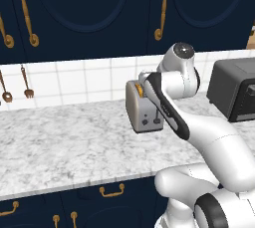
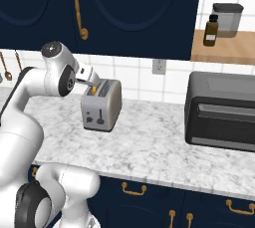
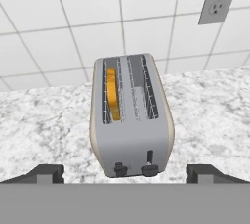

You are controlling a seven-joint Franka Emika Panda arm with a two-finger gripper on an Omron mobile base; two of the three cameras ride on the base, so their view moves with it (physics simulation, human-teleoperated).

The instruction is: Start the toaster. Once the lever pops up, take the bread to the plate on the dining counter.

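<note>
We hold our fingers [image 3: 125, 171] spread wide and empty just above the toaster [image 3: 131, 115] on the marbled tabletop [image 3: 205, 115]; the bread [image 3: 113, 93] sits in its left slot; the lever [image 3: 150, 157] looks pressed down, likely we're waiting for it to pop up

My arm [image 1: 219, 142] is glossy white with rounded, bulbous links, dark grey joint rings and a black stripe along one link; its cap is grey.

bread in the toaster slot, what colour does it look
Golden orange. The bread sits in one slot of the toaster; the hand view shows it best.
</note>
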